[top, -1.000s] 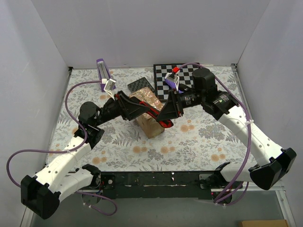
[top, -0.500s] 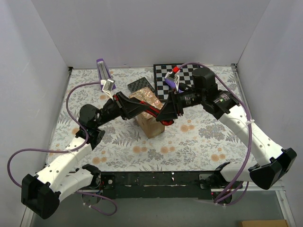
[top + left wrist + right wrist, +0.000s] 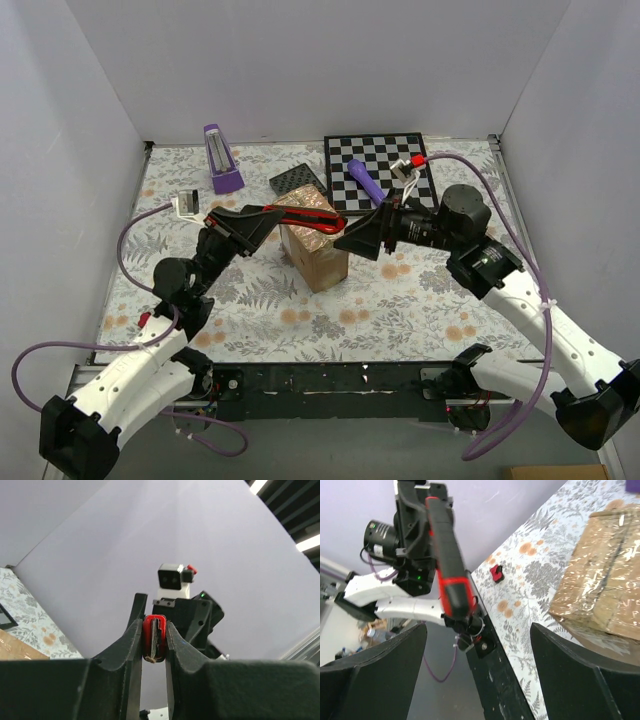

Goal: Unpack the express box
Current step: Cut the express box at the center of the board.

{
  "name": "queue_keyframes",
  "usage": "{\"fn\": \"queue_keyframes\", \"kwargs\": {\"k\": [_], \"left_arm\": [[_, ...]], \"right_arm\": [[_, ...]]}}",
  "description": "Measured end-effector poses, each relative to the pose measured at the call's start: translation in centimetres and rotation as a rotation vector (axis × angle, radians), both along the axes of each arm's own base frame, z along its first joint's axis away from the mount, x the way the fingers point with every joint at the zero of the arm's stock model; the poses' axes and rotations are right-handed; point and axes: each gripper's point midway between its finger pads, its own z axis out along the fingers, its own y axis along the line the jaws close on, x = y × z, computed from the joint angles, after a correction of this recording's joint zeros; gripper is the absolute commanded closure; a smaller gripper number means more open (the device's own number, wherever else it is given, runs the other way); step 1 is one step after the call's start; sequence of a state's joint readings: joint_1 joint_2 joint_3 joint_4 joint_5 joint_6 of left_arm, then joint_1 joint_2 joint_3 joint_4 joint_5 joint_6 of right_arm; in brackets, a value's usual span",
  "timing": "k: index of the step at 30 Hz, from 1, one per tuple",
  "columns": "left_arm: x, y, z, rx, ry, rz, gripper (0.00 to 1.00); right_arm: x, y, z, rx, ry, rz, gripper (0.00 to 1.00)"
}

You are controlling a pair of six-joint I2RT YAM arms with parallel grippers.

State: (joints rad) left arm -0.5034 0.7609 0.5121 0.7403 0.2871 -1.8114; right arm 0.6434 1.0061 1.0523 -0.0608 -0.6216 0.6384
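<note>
Red cutter (image 3: 312, 219) in left gripper (image 3: 257, 215), right gripper (image 3: 345, 240) spread wide

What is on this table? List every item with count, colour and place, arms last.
express box: 1, brown, taped, table centre
box cutter: 1, red, over the box, in the left gripper
chessboard: 1, black and white, far right
stick-shaped item: 1, purple, lying on the chessboard
upright stand: 1, purple, far left
textured block: 1, black, behind the box
small piece: 1, red, on the table towards its near edge
table: 1, floral cover
left gripper: shut on the cutter
right gripper: open, empty, right of the box
</note>
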Motion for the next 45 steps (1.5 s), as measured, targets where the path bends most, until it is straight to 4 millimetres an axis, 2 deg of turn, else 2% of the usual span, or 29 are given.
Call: {"fn": "queue_keyframes", "kwargs": {"k": [6, 10, 18, 24, 28, 33, 38, 39, 41, 42, 44, 45], "left_arm": [[0.6, 1.1, 0.3, -0.096, 0.034, 0.041, 1.0], [0.7, 1.5, 0.6, -0.131, 0.045, 0.046, 1.0], [0.9, 1.9, 0.9, -0.15, 0.047, 0.061, 1.0], [0.9, 1.8, 0.7, -0.147, 0.055, 0.062, 1.0], [1.0, 1.7, 0.6, -0.153, 0.06, 0.055, 1.0], [1.0, 1.5, -0.3, -0.152, 0.073, 0.044, 1.0], [1.3, 1.3, -0.7, -0.138, 0.081, 0.048, 1.0], [1.3, 1.2, -0.8, -0.136, 0.086, 0.048, 1.0], [1.4, 1.2, -1.0, -0.13, 0.09, 0.048, 1.0], [1.4, 1.2, -0.9, -0.13, 0.088, 0.047, 1.0], [1.4, 1.2, -0.9, -0.13, 0.088, 0.048, 0.79], [1.4, 1.2, -0.9, -0.128, 0.089, 0.049, 0.68]], "right_arm": [[1.7, 0.3, -1.2, 0.121, 0.07, -0.102, 0.09], [2.3, 1.1, 0.2, 0.201, 0.073, -0.117, 0.1], [1.7, 3.8, 1.7, 0.263, 0.058, -0.058, 0.14], [2.0, 4.8, 2.8, 0.295, 0.036, -0.046, 0.21], [2.6, 5.4, 3.3, 0.31, 0.029, -0.047, 0.32], [3.2, 6.3, 2.9, 0.313, 0.046, -0.045, 0.43], [3.6, 7.1, 2.9, 0.321, 0.063, -0.03, 0.66], [3.6, 7.2, 3.0, 0.323, 0.063, -0.024, 0.74], [3.4, 7.2, 3.1, 0.328, 0.069, -0.013, 0.81], [3.3, 7.3, 3.1, 0.329, 0.072, -0.009, 0.9], [3.2, 7.3, 3.2, 0.331, 0.08, -0.004, 0.99], [3.2, 7.3, 3.2, 0.33, 0.08, -0.004, 0.99]]}}
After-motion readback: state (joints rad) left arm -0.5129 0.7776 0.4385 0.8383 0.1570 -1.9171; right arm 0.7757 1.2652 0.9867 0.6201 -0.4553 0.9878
